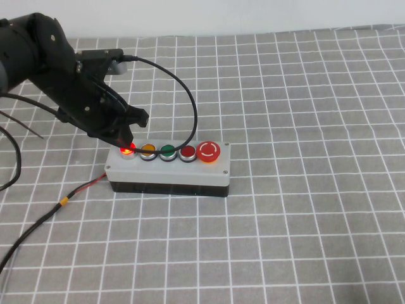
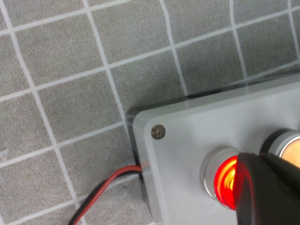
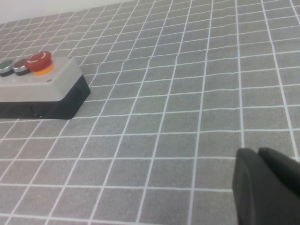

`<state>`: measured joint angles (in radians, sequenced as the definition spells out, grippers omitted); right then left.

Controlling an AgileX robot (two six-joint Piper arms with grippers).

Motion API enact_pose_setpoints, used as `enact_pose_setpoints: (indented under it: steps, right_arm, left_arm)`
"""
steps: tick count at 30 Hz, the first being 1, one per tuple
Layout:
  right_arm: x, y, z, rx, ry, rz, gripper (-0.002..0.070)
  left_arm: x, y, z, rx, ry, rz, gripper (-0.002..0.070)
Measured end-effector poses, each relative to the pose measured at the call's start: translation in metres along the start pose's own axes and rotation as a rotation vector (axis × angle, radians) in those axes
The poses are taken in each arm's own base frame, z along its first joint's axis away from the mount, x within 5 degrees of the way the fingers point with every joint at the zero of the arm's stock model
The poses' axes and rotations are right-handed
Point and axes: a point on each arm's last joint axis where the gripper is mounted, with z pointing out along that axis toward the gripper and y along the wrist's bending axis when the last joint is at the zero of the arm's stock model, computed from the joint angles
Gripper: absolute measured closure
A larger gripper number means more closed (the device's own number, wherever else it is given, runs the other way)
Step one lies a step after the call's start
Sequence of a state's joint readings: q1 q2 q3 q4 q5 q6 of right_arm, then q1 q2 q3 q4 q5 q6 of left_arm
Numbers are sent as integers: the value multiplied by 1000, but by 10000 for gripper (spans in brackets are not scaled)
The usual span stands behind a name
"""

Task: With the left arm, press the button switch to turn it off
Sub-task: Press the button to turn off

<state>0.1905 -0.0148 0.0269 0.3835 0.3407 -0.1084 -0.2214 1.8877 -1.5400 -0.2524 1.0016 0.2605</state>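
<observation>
a counter (image 1: 304, 221) covered in a grey cloth gridded with white lines carries a grey five-button box (image 1: 168, 170) on a black base. the left arm (image 1: 44, 57), bulky and black with a looping cable, reaches down over the box's left end. its left hand (image 1: 126, 140), fingers pressed together, sits on the button switch (image 2: 225, 180), the glowing red button at the left end of the row, beside an amber button (image 1: 148, 151). the right hand (image 3: 265, 187) hovers low over bare cloth well apart from the box, its two dark fingers pressed together.
</observation>
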Motion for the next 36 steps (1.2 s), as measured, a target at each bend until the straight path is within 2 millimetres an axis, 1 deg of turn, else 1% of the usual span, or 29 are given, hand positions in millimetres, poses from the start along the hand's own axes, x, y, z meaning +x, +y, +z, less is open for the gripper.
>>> enact_pose_setpoints:
  steps: [11, 20, 23, 26, 29, 30, 32, 36]
  right_arm:
    - [0, 0, 0, 0, 0, 0, 694]
    - [0, 0, 0, 0, 0, 0, 694]
    - [0, 0, 0, 0, 0, 0, 694]
    - [0, 0, 0, 0, 0, 0, 694]
    - [0, 0, 0, 0, 0, 0, 694]
    - [0, 0, 0, 0, 0, 0, 694]
    - [0, 0, 0, 0, 0, 0, 694]
    - [0, 0, 0, 0, 0, 0, 694]
  left_arm:
    - [0, 0, 0, -3, 1, 1, 678]
    - [-1, 1, 5, 2, 24, -1, 678]
    - [-1, 1, 5, 2, 24, -1, 678]
    - [-1, 0, 1, -1, 5, 9, 678]
    - [-3, -6, -13, -20, -48, 42, 678]
    - [-3, -10, -21, -25, -77, 58, 678]
    - [-5, -17, -40, -37, -148, 91, 678]
    - [-1, -36, -91, -52, -304, 142, 678]
